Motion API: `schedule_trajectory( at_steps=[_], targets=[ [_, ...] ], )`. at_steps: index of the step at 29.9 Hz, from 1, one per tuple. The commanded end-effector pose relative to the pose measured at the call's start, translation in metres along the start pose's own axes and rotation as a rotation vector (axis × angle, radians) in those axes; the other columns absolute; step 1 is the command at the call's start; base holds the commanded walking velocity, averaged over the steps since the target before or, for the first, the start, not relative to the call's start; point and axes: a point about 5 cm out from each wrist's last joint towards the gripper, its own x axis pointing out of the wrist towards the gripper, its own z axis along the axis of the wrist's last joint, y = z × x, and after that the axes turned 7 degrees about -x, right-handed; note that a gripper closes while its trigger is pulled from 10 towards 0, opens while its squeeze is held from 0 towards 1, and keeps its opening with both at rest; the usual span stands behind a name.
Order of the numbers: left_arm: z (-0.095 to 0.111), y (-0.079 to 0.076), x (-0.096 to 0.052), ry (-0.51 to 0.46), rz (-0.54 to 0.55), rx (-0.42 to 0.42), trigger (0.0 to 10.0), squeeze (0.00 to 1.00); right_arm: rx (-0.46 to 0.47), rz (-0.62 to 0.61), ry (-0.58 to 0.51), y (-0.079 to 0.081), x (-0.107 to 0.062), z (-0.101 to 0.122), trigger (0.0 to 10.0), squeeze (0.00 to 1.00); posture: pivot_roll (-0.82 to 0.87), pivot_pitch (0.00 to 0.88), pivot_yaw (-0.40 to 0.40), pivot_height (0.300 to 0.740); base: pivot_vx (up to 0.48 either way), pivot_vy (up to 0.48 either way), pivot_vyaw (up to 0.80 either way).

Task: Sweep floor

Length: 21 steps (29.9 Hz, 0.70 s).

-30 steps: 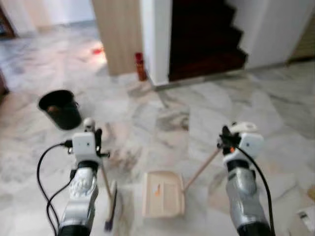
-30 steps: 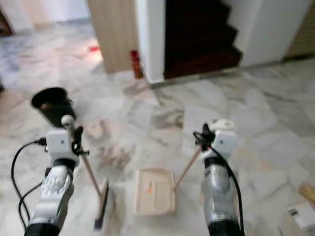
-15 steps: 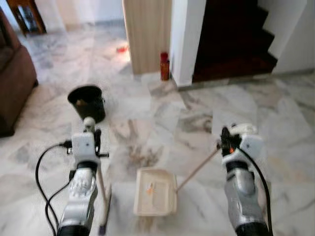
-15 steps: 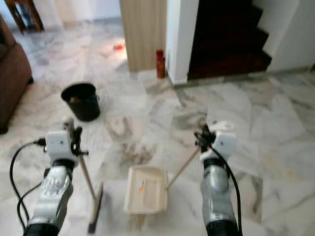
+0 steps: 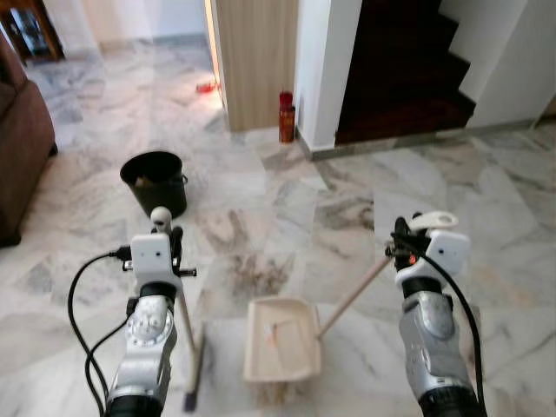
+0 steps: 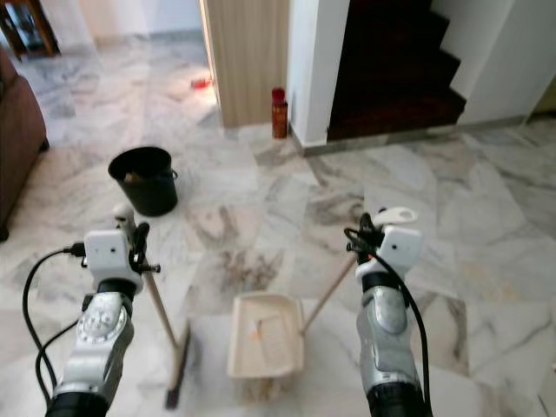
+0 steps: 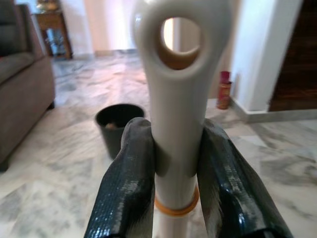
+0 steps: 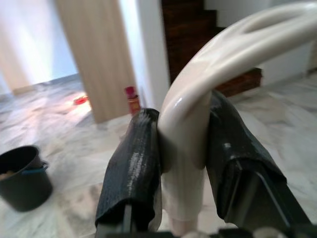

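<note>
Marble floor; left gripper clamps the broom handle near its top, brush head on the floor beside the dustpan; right gripper clamps the dustpan handle, pan flat on the floor between the arms, a few bits of debris inside; black bucket well ahead on the left.

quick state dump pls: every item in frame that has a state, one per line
left gripper: shut on the broom handle
right gripper: shut on the dustpan handle
broom: near upright, head on the floor
dustpan: flat on the floor, small orange bits inside
black bucket: upright, open, something inside
red bottle: upright by the wall corner
</note>
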Motion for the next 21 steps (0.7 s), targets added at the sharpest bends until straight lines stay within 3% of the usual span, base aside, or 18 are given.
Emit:
schedule_trajectory(
  at_steps=[1,13,18,21],
  targets=[
    [0.010,0.004,0.004,-0.044,0.008,0.017,10.0,0.00,0.015,0.017,-0.075,0.007,0.006,0.016,10.0,0.00,-0.02,0.000,0.005,0.740,0.000,0.334,0.00],
    [0.010,0.007,0.004,-0.046,0.014,0.022,10.0,0.00,0.028,0.022,-0.054,0.008,0.007,0.014,10.0,0.00,-0.02,0.000,0.002,0.740,0.000,0.334,0.00],
    [0.011,0.007,0.005,-0.050,0.019,0.028,10.0,0.00,0.104,0.050,-0.016,0.013,0.006,0.010,10.0,0.00,-0.01,0.000,-0.002,0.740,0.000,0.167,0.00],
    [0.012,0.007,0.006,-0.052,0.015,0.034,10.0,0.00,0.209,0.069,0.032,0.020,0.006,0.006,10.0,0.00,-0.01,0.000,-0.001,0.740,0.000,0.000,0.00]
  ],
)
